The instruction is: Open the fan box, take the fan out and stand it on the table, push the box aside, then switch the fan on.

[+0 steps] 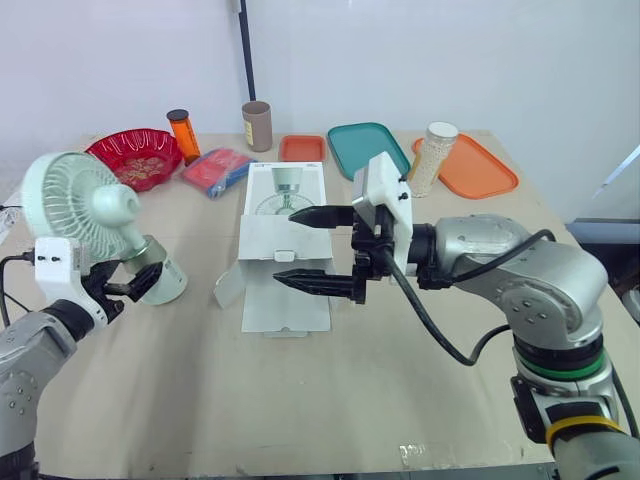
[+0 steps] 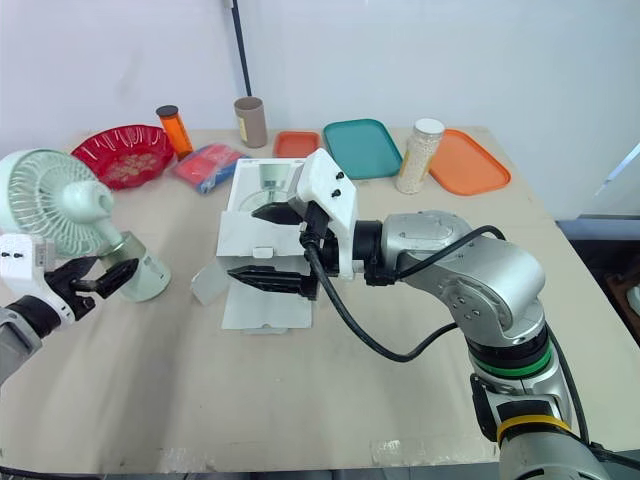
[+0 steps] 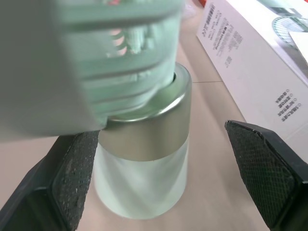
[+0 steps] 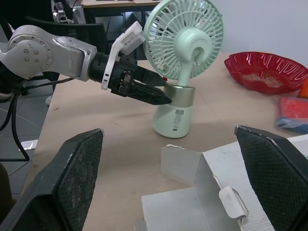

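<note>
- Mint-green desk fan [image 1: 85,205] stands at frame left; left end effector [image 1: 140,281] spread about its base.
- Right end effector [image 1: 285,246] spread over opened white cardboard box [image 1: 290,310], mid-frame; its black print unreadable.

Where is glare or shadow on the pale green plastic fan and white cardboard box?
Left wrist view: the pale green plastic fan has a soft sheen on its silver band. Right wrist view: its shadow on the beige table is faint. Left eye view: the white cardboard box is evenly lit.

Fan [image 1: 85,215] upright on table [image 1: 300,400], left hand [image 1: 140,282] spread around its base, right hand [image 1: 284,246] spread wide above box [image 1: 290,305]
</note>
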